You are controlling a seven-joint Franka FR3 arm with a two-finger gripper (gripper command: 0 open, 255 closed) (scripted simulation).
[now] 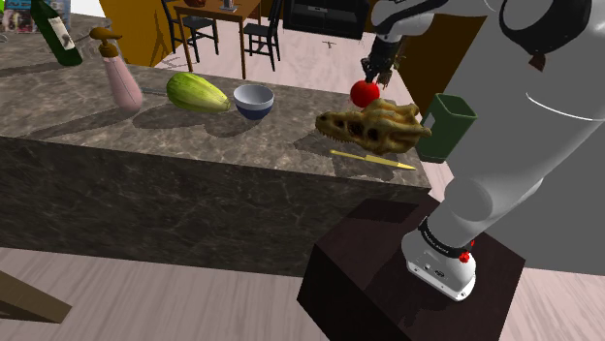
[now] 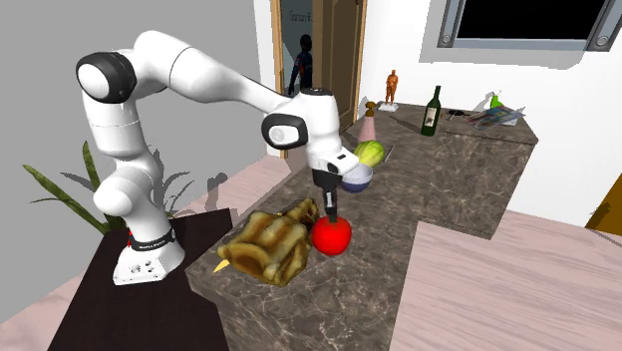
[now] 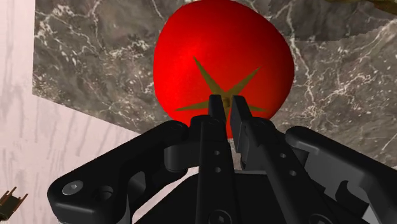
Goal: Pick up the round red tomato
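Black gripper clamped on the green stalk of a round red tomato, above a dark marbled counter, just beside a tan dinosaur skull

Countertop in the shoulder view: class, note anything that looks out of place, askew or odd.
A tan animal skull lies on the counter beside the red tomato, an odd item for a kitchen surface. The gripper pinches the tomato only at its stalk end, a narrow hold. Nothing looks spilled or broken.
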